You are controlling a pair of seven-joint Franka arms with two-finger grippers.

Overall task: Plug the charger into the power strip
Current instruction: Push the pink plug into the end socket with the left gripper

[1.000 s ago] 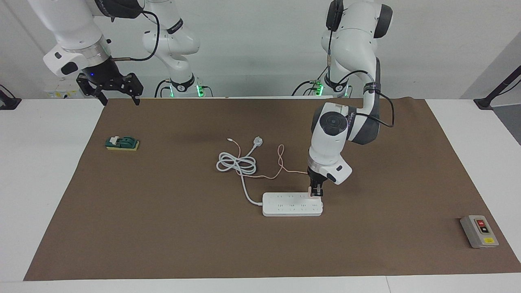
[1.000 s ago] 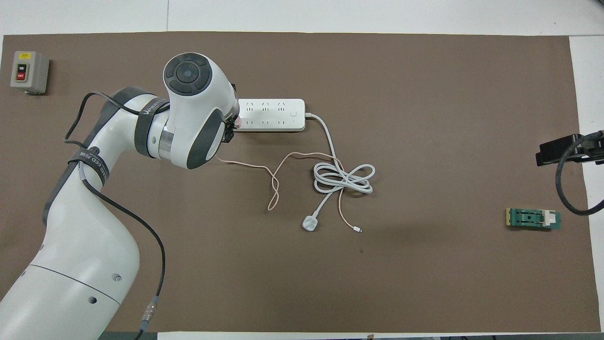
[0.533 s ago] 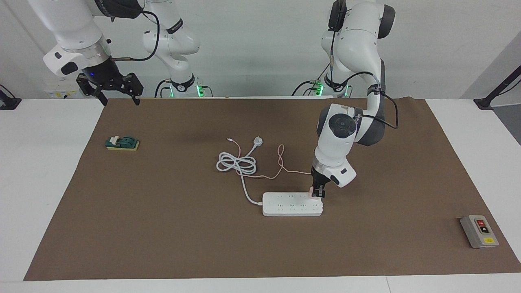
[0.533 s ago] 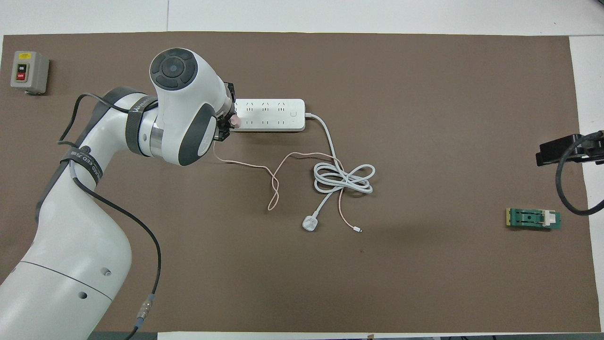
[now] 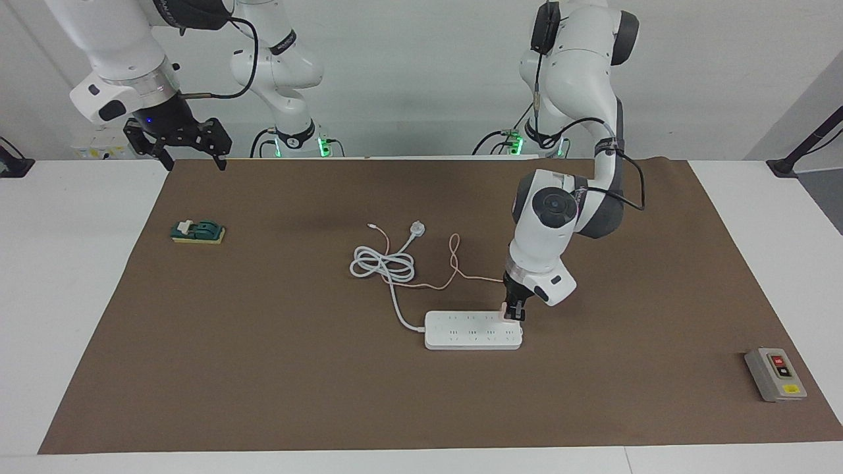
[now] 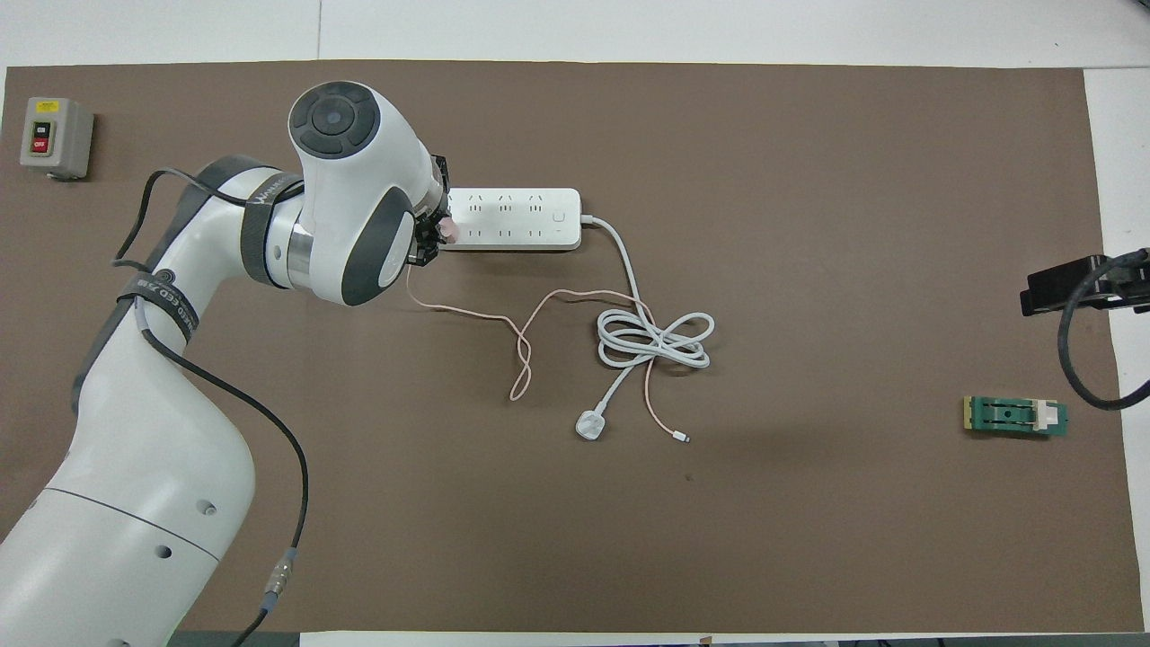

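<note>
The white power strip lies flat near the middle of the brown mat. My left gripper is shut on the small pale pink charger, which it holds down against the strip's end toward the left arm's side, on the row of outlets nearer the robots. The charger's thin pink cable trails from it over the mat toward the robots. My right gripper hangs open above the middle of the mat's edge at the right arm's end and waits.
The strip's thick white cord lies coiled with its round plug nearer the robots. A green and yellow block sits toward the right arm's end. A grey button box stands at the mat's corner toward the left arm's end.
The left arm's wrist shifted slightly toward its own end of the table while the gripper kept the charger on the strip's end. The right arm has not moved.
</note>
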